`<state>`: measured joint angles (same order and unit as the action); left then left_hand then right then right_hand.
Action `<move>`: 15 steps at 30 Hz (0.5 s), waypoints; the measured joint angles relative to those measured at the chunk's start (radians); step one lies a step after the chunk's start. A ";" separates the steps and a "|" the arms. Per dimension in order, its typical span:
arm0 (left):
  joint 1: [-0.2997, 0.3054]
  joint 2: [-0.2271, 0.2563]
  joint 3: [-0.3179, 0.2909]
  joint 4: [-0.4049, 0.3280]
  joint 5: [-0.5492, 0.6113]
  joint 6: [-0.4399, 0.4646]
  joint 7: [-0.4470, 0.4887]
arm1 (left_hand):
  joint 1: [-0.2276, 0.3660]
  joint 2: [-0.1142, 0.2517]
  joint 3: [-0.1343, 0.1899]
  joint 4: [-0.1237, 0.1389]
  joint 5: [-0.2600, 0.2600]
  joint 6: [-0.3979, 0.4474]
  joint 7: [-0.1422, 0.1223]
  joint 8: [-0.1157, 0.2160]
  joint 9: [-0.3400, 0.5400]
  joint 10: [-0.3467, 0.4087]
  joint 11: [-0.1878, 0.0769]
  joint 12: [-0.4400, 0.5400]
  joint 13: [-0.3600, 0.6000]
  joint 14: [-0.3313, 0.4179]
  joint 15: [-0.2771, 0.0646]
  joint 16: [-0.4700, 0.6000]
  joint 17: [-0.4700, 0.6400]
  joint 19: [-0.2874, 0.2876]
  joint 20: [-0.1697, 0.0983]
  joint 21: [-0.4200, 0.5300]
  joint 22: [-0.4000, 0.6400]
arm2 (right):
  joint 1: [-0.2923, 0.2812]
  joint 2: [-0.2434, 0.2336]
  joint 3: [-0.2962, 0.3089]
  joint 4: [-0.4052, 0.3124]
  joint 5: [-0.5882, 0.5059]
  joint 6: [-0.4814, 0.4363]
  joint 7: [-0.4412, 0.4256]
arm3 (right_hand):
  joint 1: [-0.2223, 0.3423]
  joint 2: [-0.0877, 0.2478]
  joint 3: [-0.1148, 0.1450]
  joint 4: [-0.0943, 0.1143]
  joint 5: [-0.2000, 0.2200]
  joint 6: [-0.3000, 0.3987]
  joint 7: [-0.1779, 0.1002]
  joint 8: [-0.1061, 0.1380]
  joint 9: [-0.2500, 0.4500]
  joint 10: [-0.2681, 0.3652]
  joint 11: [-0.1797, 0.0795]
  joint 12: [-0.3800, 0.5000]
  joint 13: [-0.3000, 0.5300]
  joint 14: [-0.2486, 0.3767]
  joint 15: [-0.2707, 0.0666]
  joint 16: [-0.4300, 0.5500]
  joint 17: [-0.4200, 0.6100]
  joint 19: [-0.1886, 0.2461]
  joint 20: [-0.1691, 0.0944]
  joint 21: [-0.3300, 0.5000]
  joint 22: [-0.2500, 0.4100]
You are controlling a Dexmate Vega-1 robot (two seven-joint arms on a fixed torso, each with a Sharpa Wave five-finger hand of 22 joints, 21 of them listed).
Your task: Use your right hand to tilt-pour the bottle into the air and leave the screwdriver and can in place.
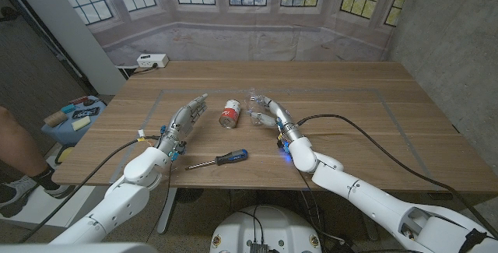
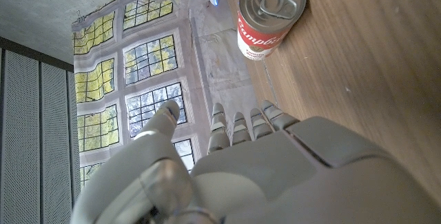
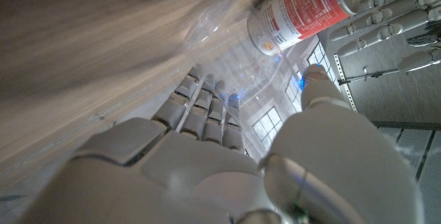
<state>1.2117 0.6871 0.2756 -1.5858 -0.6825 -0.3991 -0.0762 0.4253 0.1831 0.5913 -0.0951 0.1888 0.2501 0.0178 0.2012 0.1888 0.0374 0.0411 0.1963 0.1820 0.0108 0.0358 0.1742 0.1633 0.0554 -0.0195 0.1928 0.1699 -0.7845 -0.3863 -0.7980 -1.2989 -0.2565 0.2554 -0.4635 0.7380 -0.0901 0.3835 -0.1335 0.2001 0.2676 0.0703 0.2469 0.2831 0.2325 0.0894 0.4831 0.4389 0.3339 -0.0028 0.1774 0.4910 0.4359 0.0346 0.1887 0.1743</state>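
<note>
Bottle (image 1: 255, 100): a clear plastic one, seen in the head view at the middle of the wooden counter (image 1: 350, 113), just to the right of the red-and-white can (image 1: 228, 114). It is wrapped by the fingers of the right robot hand (image 1: 268, 111), with its upper part showing above them; from the right wrist view its clear body (image 3: 213, 17) is seen between the curled fingers and the thumb, so it is held. Whether it is lifted clear of the counter cannot be told. The can is laid on its side, its pull-tab top seen in the left wrist view (image 2: 269, 14), just beyond the fingertips of the left robot hand (image 1: 184, 121). That hand is held with straight, slightly parted fingers and nothing in it, to the left of the can and apart from it. The screwdriver (image 1: 219, 159), blue and black at the handle, is laid on the counter nearer the robot, between the two arms, touched by neither hand.
</note>
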 measured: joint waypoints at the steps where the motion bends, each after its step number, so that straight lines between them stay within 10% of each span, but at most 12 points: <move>1: -0.003 -0.001 0.002 0.001 0.000 0.003 -0.001 | 0.000 0.000 0.000 0.000 0.000 0.000 0.000 0.000 0.000 0.000 0.000 0.000 0.000 0.000 0.000 0.000 0.000 0.000 0.000 0.000 0.000 | 0.001 -0.002 0.001 -0.001 0.003 0.000 0.006 | 0.000 0.000 0.000 0.000 0.000 -0.004 0.001 0.000 0.002 -0.007 0.002 0.000 0.000 -0.004 0.004 0.000 -0.003 -0.003 0.003 0.000 0.000; 15: -0.024 -0.006 0.016 0.011 -0.002 0.016 -0.010 | 0.003 -0.003 0.000 0.000 0.000 0.000 0.000 0.000 0.000 0.000 0.000 0.000 0.000 0.000 0.000 0.000 0.000 0.000 0.000 0.000 0.000 | 0.003 -0.029 0.011 -0.029 0.020 -0.006 0.051 | -0.022 -0.002 -0.004 0.004 0.000 -0.045 0.010 -0.015 0.003 -0.044 0.009 -0.017 0.005 -0.044 0.023 0.000 -0.009 -0.033 0.012 0.000 0.005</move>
<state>1.1873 0.6807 0.2917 -1.5744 -0.6848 -0.3835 -0.0863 0.4285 0.1798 0.5914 -0.0951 0.1887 0.2500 0.0178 0.2012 0.1887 0.0374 0.0411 0.1963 0.1820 0.0108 0.0358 0.1742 0.1633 0.0553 -0.0195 0.1928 0.1699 -0.7819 -0.4152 -0.7868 -1.3283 -0.2369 0.2489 -0.4125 0.7159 -0.0918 0.3793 -0.1293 0.2001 0.2225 0.0805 0.2322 0.2859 0.1883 0.0980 0.4658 0.4437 0.2898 0.0199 0.1774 0.4818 0.4026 0.0464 0.1887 0.1795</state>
